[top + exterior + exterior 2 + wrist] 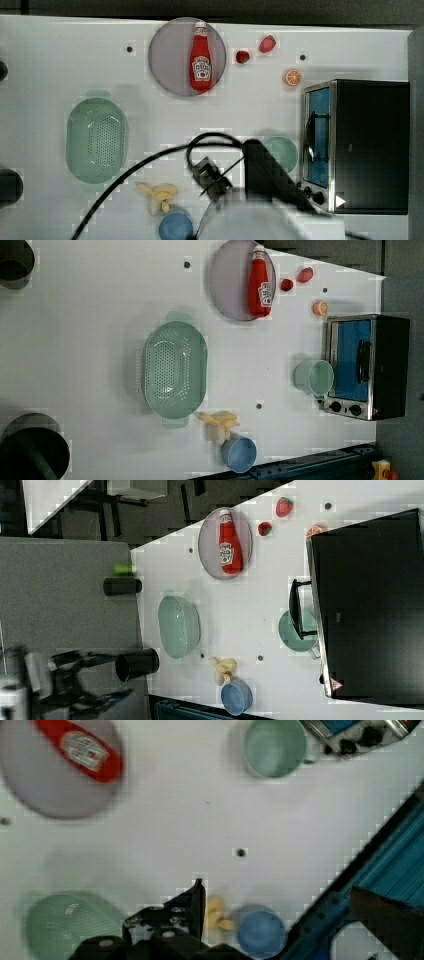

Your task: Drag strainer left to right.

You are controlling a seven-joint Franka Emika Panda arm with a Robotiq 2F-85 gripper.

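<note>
Pale green hole-dotted strainer (96, 140), red ketchup bottle (201, 57), blue cup (176, 226), seemingly yellow banana (159, 194)

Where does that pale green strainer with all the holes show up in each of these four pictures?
Top view: strainer, left of centre.
Left view: near the middle.
Right view: left of centre.
Wrist view: in a corner.
Shared landmark: the yellow bananas lie just past one end of it.

Mint cup (282, 152) half hidden behind the arm (top view), strainer (65, 925) cut by wrist view's edge
</note>
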